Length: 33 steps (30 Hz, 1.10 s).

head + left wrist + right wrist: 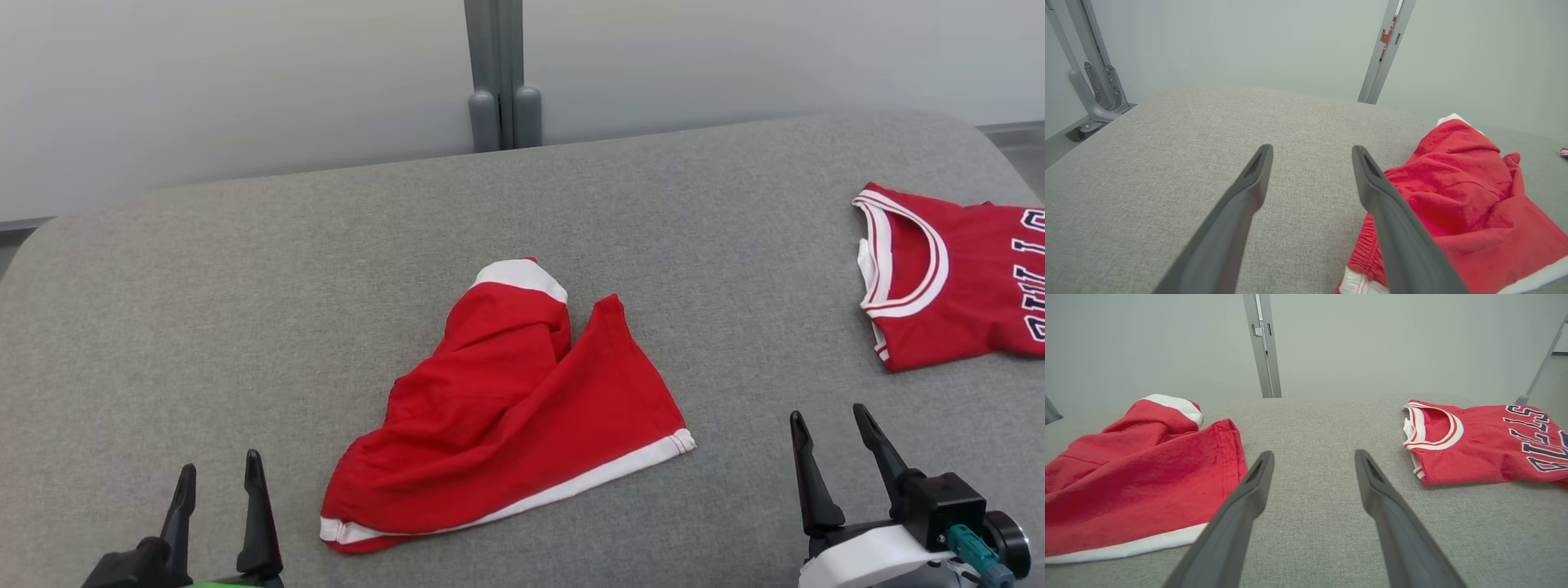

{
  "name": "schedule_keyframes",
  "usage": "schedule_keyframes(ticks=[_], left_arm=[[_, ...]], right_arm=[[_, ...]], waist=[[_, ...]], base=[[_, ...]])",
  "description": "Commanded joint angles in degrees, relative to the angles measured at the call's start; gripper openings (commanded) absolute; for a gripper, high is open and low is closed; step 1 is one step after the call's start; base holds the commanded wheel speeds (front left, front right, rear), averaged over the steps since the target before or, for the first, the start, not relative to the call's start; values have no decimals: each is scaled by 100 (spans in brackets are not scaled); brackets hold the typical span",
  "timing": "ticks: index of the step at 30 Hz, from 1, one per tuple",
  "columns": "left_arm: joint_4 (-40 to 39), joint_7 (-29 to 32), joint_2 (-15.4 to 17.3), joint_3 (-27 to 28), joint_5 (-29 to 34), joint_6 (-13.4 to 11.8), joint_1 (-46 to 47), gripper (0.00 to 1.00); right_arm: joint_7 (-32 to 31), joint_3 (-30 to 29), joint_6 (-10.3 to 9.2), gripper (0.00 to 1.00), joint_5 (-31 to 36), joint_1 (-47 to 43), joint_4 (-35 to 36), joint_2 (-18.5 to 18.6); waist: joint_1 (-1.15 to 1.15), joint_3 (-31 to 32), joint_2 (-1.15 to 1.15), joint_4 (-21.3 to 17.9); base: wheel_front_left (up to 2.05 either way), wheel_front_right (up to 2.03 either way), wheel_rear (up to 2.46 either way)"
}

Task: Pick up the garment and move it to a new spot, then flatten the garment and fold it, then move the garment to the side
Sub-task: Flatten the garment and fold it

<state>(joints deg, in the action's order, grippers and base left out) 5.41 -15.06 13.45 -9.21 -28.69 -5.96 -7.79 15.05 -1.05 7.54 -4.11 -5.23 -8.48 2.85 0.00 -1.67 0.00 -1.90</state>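
Hovering low at the near edge of the grey padded surface (245,278), both arms have nothing in them. The left gripper (221,462) has its two dark fingers spread apart, with bare grey cloth showing between them and nothing pinched. From the head view it sits just to the left of the lower corner of the red shorts (506,408), close by but with a strip of grey between. In the left wrist view one finger crosses in front of the shorts' white-banded corner, and from there I cannot tell whether it brushes the fabric. The right gripper (829,412) is spread just as wide and is likewise empty, its fingers pointing across open grey surface. It sits between the shorts on its left and a red jersey (947,278) on its right, touching neither. The shorts lie in a loose, rumpled heap near the middle of the surface. One white-trimmed hem runs along the near side, and another white band is folded up at the far end. The jersey lies flat at the far right, well apart from the shorts, its white-and-red collar turned toward the middle and dark lettering running off the edge of the head view. Behind the surface a metal post (500,73) stands against a pale wall.
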Motion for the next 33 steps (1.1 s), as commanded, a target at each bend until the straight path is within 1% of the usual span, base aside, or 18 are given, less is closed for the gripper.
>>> schedule_keyframes(ticks=[1, 5, 7, 11, 14, 16, 20, 25, 28, 31, 33], left_arm=[[-77, -7, -200, 138, 244, 83, -174, 100], [-190, -6, -610, 515, 1075, 357, -321, 100], [-165, -6, -737, 653, 1363, 497, -345, 100], [-74, -7, -901, 899, 1672, 782, -379, 100], [3, -7, -975, 993, 1749, 1028, -444, 100], [57, -8, -990, 1034, 1766, 1130, -444, 100], [116, -8, -1023, 1120, 1820, 1243, -415, 100], [177, -7, -1043, 1161, 1888, 1296, -409, 100], [429, -7, -1046, 1079, 1878, 1320, -450, 100], [823, -7, -1006, 977, 1825, 1336, -425, 100], [1096, 110, -882, 871, 1776, 1338, -292, 100]], right_arm=[[16, 0, -11, 100, 55, -76, 40, 10], [16, 65, -10, 100, 129, -125, 83, 6], [15, 140, -11, 100, 108, -143, 92, 7], [16, 211, -11, 100, 22, -174, 58, 10], [16, 242, -10, 100, -66, -184, 30, 10], [16, 276, -11, 100, -106, -200, 16, 10], [16, 350, -11, 100, -132, -234, -20, 10], [16, 412, -10, 100, -206, -236, -26, 10], [16, 477, -10, 100, -308, -158, -36, 10], [15, 647, -10, 100, -446, -39, -410, 8], [-176, 760, -10, 100, -528, 232, -668, 10]], waist=[[0, 126, 0, 130], [0, 235, 0, 276], [0, 278, 0, 331], [0, 378, 0, 366], [0, 422, 0, 337], [0, 437, 0, 313], [0, 446, 0, 260], [0, 434, 0, 210], [0, 404, 0, 195], [0, 367, 0, 205], [0, 322, 0, 203]], base=[[0, 0, 0], [0, 0, 0], [0, 0, 0], [0, 0, 0], [0, 0, 0], [0, 0, 0], [0, 0, 0], [0, 0, 0], [0, 0, 0], [0, 0, 0], [0, 0, 0]])
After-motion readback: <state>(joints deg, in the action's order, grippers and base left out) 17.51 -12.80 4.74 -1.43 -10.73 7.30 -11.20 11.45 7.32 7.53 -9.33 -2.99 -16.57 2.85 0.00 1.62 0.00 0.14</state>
